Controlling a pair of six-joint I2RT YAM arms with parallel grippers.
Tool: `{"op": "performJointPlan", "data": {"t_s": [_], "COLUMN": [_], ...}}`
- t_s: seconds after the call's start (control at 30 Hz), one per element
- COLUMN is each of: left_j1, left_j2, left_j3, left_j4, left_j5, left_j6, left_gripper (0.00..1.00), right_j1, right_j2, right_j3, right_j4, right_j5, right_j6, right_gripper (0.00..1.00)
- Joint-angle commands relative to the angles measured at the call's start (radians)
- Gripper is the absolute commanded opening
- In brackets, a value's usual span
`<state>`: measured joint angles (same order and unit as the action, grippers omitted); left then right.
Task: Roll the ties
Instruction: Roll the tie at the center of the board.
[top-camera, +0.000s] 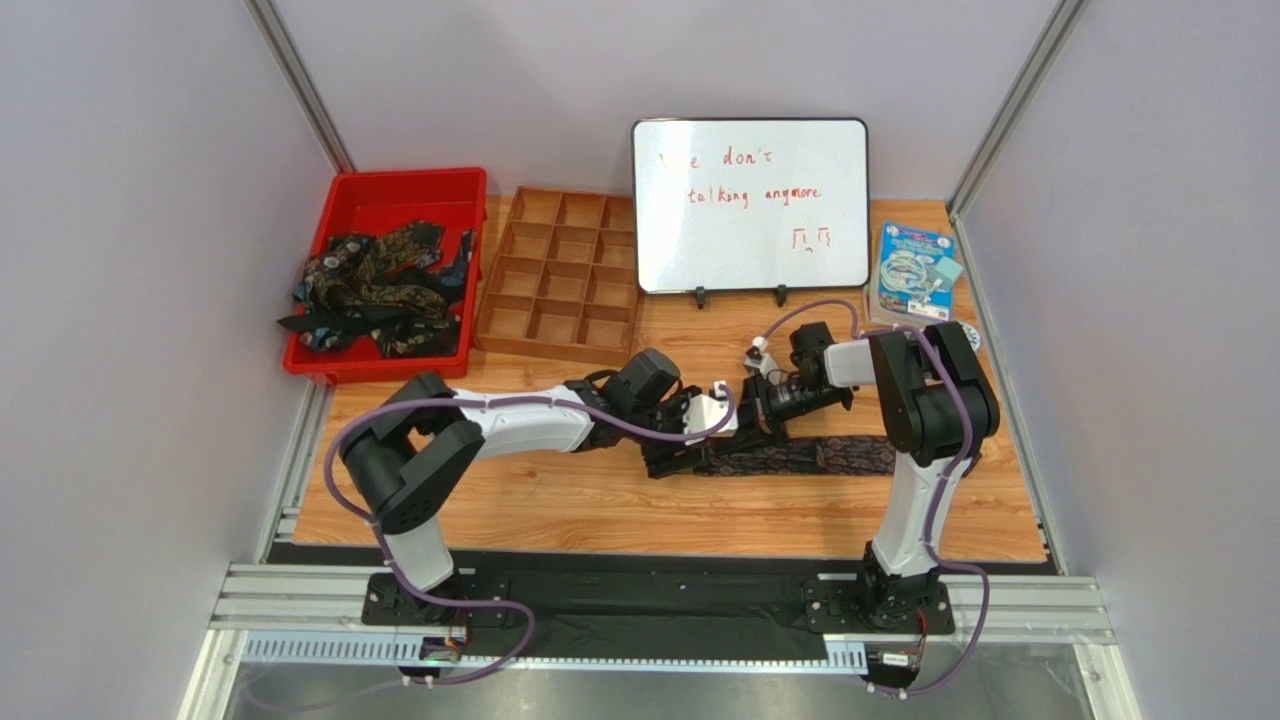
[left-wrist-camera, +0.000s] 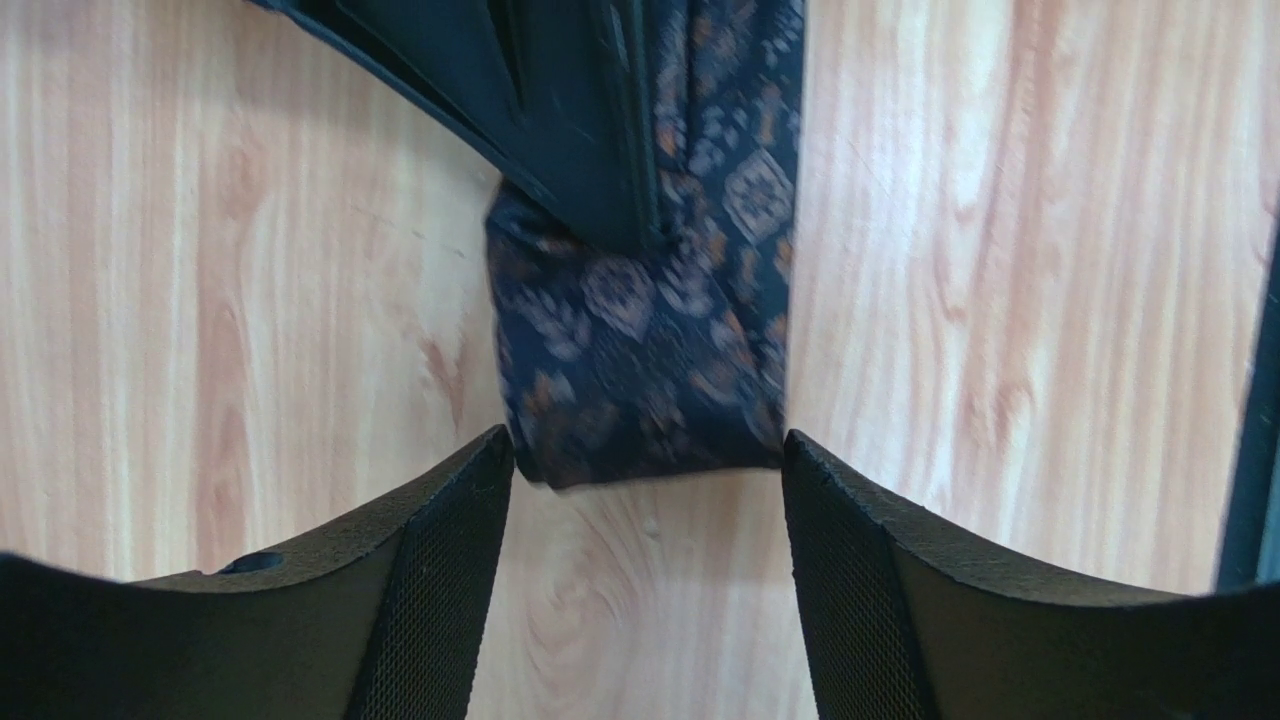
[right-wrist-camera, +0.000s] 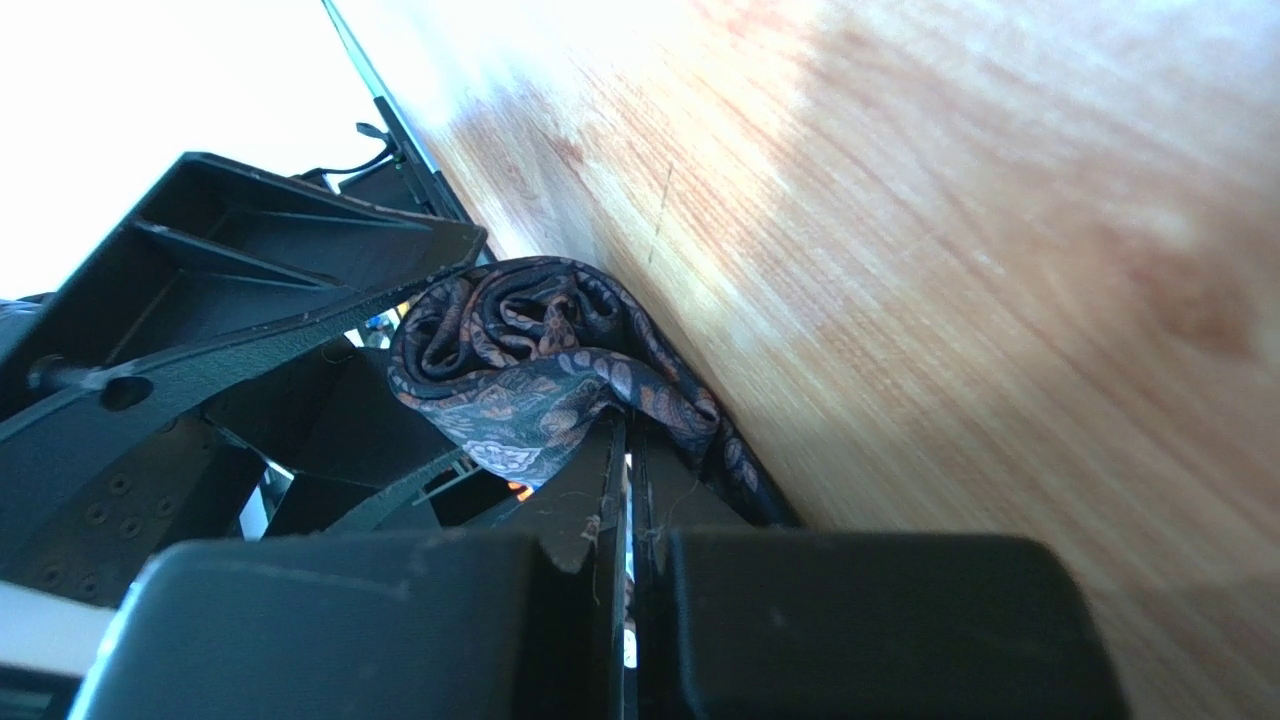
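**One tie on the table between both grippers, the rest heaped in the red bin**

The tie lies on the wooden table, in front of the two arms and right of centre. Its long axis runs left to right, parallel to the table's near edge. The flat length stretches toward the right arm, and the bunched, partly rolled end is at the left, where the two grippers meet.

The left gripper comes in from the left with its jaws wide apart. Its fingertips stand either side of the tie's folded end, and I cannot tell whether they touch the cloth. In the left wrist view the tie runs straight away from this gripper.

The right gripper reaches in from the far side with its jaws closed to a thin slit. Its tips sit right at the coiled cloth, and whether a fold is caught between them cannot be told.

At the far left corner a red bin holds a loose, tangled heap of ties, with a few ends hanging over its rim. Just right of the bin is a wooden divider tray split into a grid of small compartments. Behind it, to the right, a whiteboard with red handwriting stands upright. A blue packet lies beside the whiteboard at the far right.
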<state>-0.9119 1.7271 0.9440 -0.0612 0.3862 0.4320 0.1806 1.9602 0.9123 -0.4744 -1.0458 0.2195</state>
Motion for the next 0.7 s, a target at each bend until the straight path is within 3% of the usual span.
{"op": "performJointPlan", "data": {"t_s": [0.0, 0.13, 0.17, 0.2, 0.3, 0.43, 0.67], "left_j1": [0.001, 0.001, 0.001, -0.001, -0.007, -0.010, -0.010], "left_j2": [0.074, 0.091, 0.088, 0.083, 0.103, 0.146, 0.137], "left_j3": [0.103, 0.137, 0.134, 0.122, 0.130, 0.191, 0.229], "left_j4": [0.066, -0.009, -0.017, -0.017, -0.022, -0.048, -0.092], "left_j5": [0.014, 0.068, 0.080, 0.086, 0.082, 0.069, 0.095], "left_j6": [0.019, 0.030, 0.034, 0.040, 0.044, 0.016, -0.035], "left_gripper": [0.78, 0.80, 0.98, 0.99, 0.99, 0.89, 0.84], "right_j1": [-0.010, -0.009, -0.009, -0.010, -0.010, -0.003, 0.000], "right_j2": [0.055, 0.045, 0.045, 0.042, 0.034, -0.001, -0.017], "right_j3": [-0.015, -0.015, -0.015, -0.016, -0.018, -0.024, -0.026], "right_j4": [-0.079, -0.073, -0.070, -0.070, -0.069, -0.064, -0.066], "right_j5": [0.147, 0.148, 0.148, 0.148, 0.136, 0.139, 0.153], "right_j6": [0.021, 0.024, 0.027, 0.029, 0.030, 0.030, 0.029], "right_gripper": [0.00, 0.00, 0.00, 0.00, 0.00, 0.00, 0.00]}}
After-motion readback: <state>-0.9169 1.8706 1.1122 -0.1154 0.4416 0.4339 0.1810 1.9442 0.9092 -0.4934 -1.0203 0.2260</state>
